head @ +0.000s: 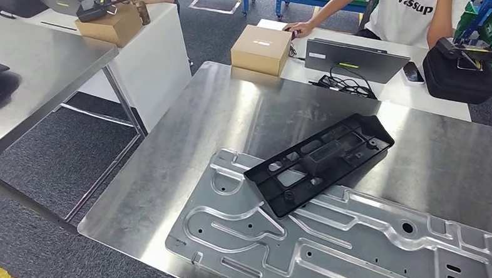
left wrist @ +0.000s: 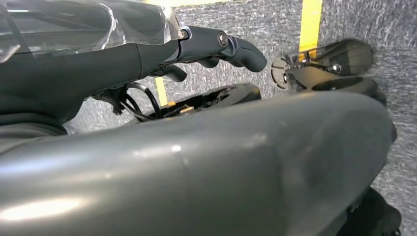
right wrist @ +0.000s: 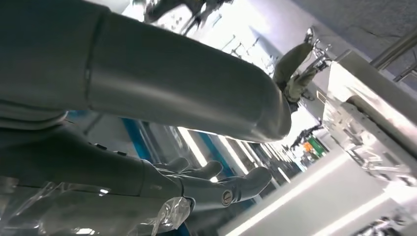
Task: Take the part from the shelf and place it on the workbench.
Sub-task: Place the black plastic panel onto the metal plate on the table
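Observation:
A black plastic part, long and ribbed with cut-outs, lies flat and diagonal on the steel workbench, its near end resting on a stamped metal panel. Nothing touches it. In the left wrist view my left hand hangs above grey carpet with its fingers stretched out and nothing in them. My right hand appears in the right wrist view with fingers spread loosely and apart, holding nothing.
A cardboard box, an open laptop, cables and a black case sit on the white table behind the workbench. A person in a white shirt sits there. Another steel table stands at left across a carpeted gap.

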